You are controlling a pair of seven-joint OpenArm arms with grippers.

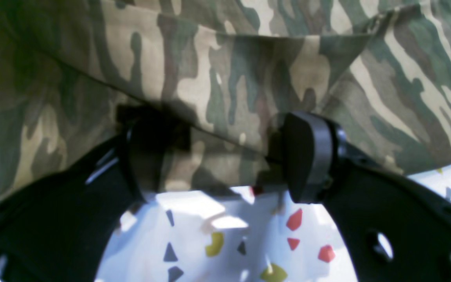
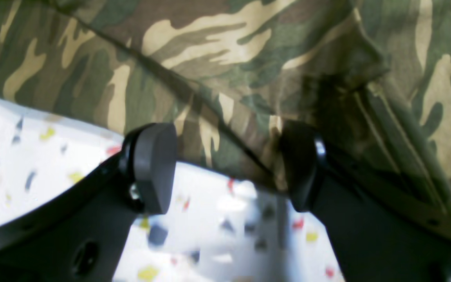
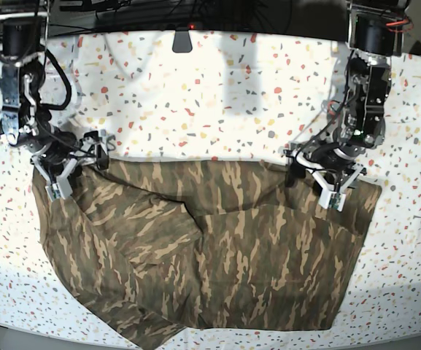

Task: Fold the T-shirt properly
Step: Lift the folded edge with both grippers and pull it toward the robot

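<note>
Lying across the near half of the desk (image 3: 217, 80), the T-shirt (image 3: 217, 255) runs its long axis from the left edge toward the right edge, its far hem straight between the 2 arms. One flap is folded over near the left side. Both the left hand (image 3: 328, 179) and the right hand (image 3: 68, 164) sit at that far hem, fingers spread apart, gripping nothing. Neck and sleeves are hard to make out.

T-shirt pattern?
T-shirt: woodland camouflage in olive green, brown and tan streaks. Base view shows it best.
</note>
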